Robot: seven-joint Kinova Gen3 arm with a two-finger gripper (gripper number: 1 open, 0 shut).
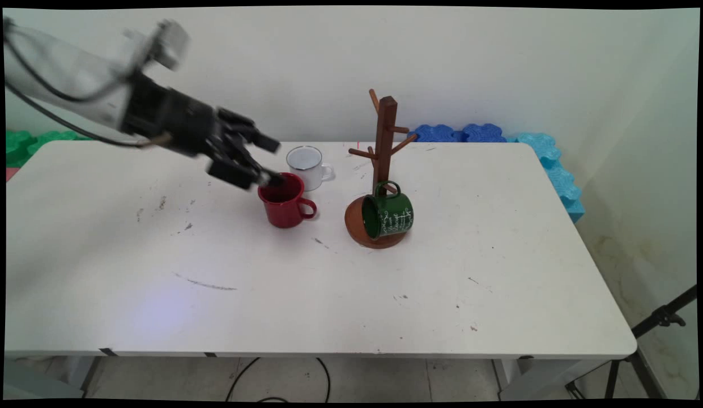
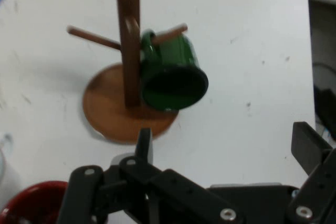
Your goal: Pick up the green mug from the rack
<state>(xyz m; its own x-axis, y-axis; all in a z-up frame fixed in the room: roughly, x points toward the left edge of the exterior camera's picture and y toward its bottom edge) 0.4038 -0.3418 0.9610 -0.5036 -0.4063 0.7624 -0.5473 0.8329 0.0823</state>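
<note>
Red mug [image 1: 285, 203] stands upright on the white surface [image 1: 306, 283], towards the far edge and left of the middle, with its handle turned to the right. The black pincer [image 1: 272, 161] reaches in from the upper left with its two fingers spread apart; the lower finger [image 1: 270, 178] is well above the mug's rim, the upper one [image 1: 266, 141] sits above it, and they hold nothing. In the hand view the two fingers [image 2: 144, 145] stand wide apart, and the mug shows only as a red curve at the bottom left corner. Just behind the red mug, nearer the far edge, stands a white mug [image 1: 307, 166]. To the right is a wooden mug tree [image 1: 383, 141] on a round base, and a green mug [image 1: 390, 215] with white lettering hangs tilted from one of its low pegs, mouth facing left.
</note>
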